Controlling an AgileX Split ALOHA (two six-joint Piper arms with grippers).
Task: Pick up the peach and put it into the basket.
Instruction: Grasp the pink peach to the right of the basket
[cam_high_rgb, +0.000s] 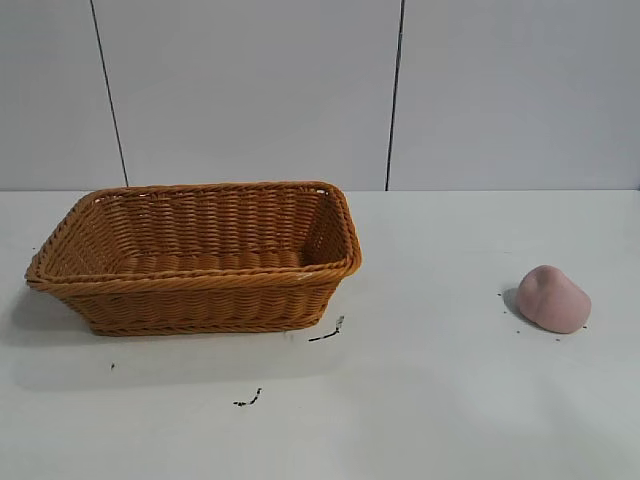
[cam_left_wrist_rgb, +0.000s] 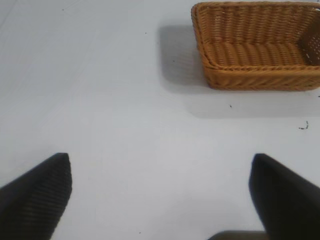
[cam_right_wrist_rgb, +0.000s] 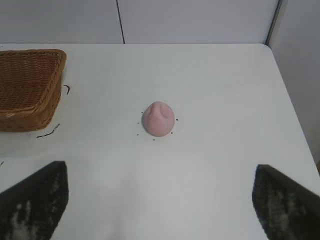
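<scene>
A dusty-pink peach (cam_high_rgb: 553, 298) lies on the white table at the right; the right wrist view shows the peach (cam_right_wrist_rgb: 158, 118) ahead of my right gripper (cam_right_wrist_rgb: 161, 172), which is open with only bare table between its fingers (cam_right_wrist_rgb: 35, 200). The orange-brown wicker basket (cam_high_rgb: 200, 290) stands at the left with nothing showing inside it. In the left wrist view the basket (cam_left_wrist_rgb: 260, 77) sits well ahead and to one side of my left gripper (cam_left_wrist_rgb: 160, 162), which is open too, over bare table. Neither arm shows in the exterior view.
Small black marks (cam_high_rgb: 327, 333) lie on the white table (cam_high_rgb: 420, 400) near the basket's front corner, and another mark (cam_high_rgb: 248, 400) lies nearer the front. The table's far right edge (cam_right_wrist_rgb: 295, 115) runs past the peach. A grey panelled wall stands behind.
</scene>
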